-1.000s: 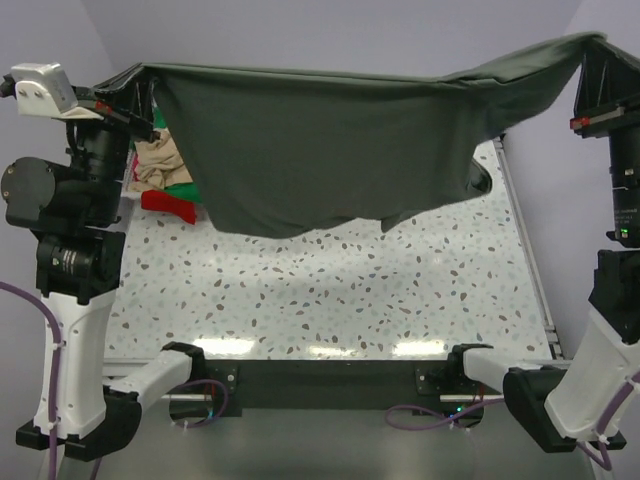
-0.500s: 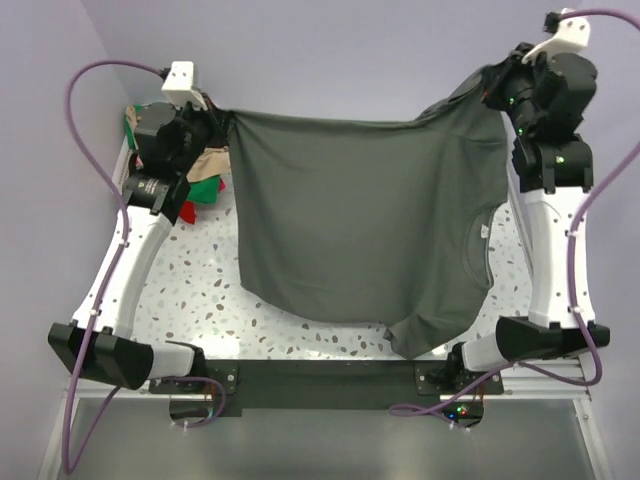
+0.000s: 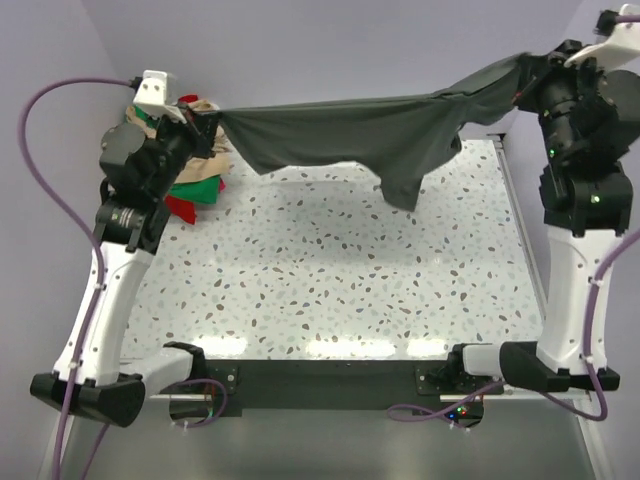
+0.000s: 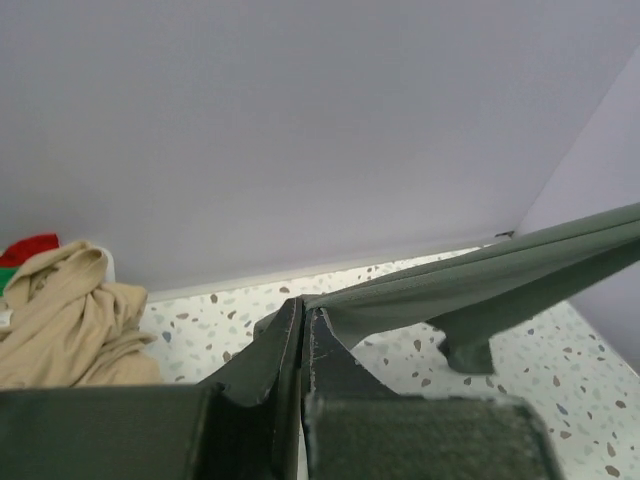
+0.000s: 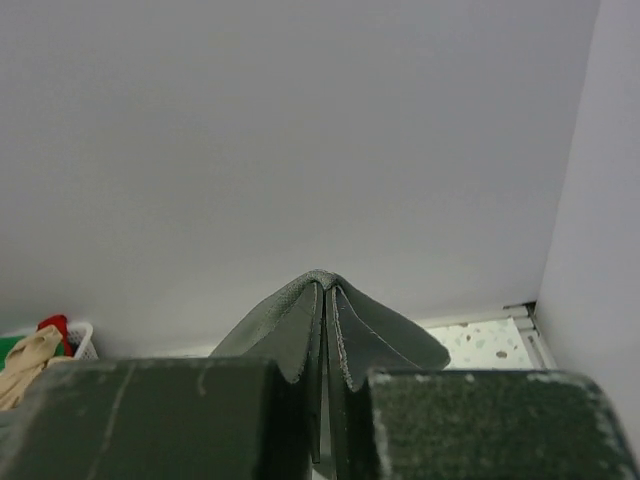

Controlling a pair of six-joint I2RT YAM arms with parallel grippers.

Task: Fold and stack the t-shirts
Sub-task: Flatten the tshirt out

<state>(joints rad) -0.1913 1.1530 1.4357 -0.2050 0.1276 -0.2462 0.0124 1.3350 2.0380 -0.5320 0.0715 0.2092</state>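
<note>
Left end effector (image 3: 208,126) and right end effector (image 3: 527,78) each clamp a thin pinch of the dark grey t-shirt (image 3: 350,135), which is stretched high above the table (image 3: 330,280). Such tension could pull the cloth from either of the 2 pinches, and the bunched hanging part may land creased.

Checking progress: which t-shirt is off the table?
The dark grey t-shirt, stretched between the left gripper and right gripper; the beige, green and red shirts lie heaped far left.

dark grey t-shirt (image 3: 340,140) of soft matt cloth, beige t-shirt (image 4: 70,320) of crumpled matt cloth, bench (image 3: 330,280) smooth, stone-speckled, faintly glossy toward the lower frame
</note>
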